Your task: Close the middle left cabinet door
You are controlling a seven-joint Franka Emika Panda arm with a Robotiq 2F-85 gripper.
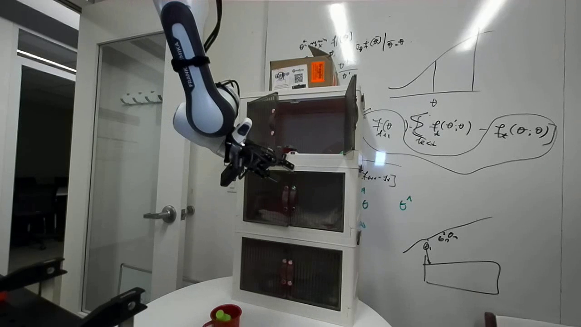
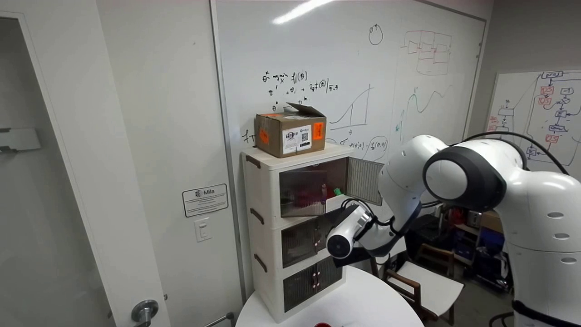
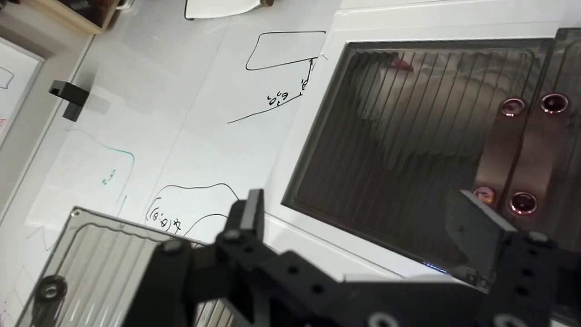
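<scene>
Middle left cabinet door [image 1: 263, 200]: left half of the middle tier of the white cabinet [image 1: 295, 236], beside the middle right door [image 1: 317, 204].
Closing, done: from where I stand, the panel lies almost in line with its neighbour; judged nearly complete.
Closing, left: in the wrist view its edge looks slightly offset from the middle right door; a final push may be required. Full seating cannot be confirmed.
Door facing: tinted pane toward the near side; handle [image 1: 285, 198] along the inner, right-hand edge.
Door long axis: none marked, outline near square; handle runs upright.
Gripper [image 3: 363, 206]: fingers spread wide, holding nothing; seen across the door's upper left area in an exterior view. Contact cannot be told.
Top tier: top left door [image 1: 261, 118] and top right door [image 1: 351, 116] stand swung outward.
Bottom tier: bottom left door [image 1: 261, 268] appears closed.
</scene>
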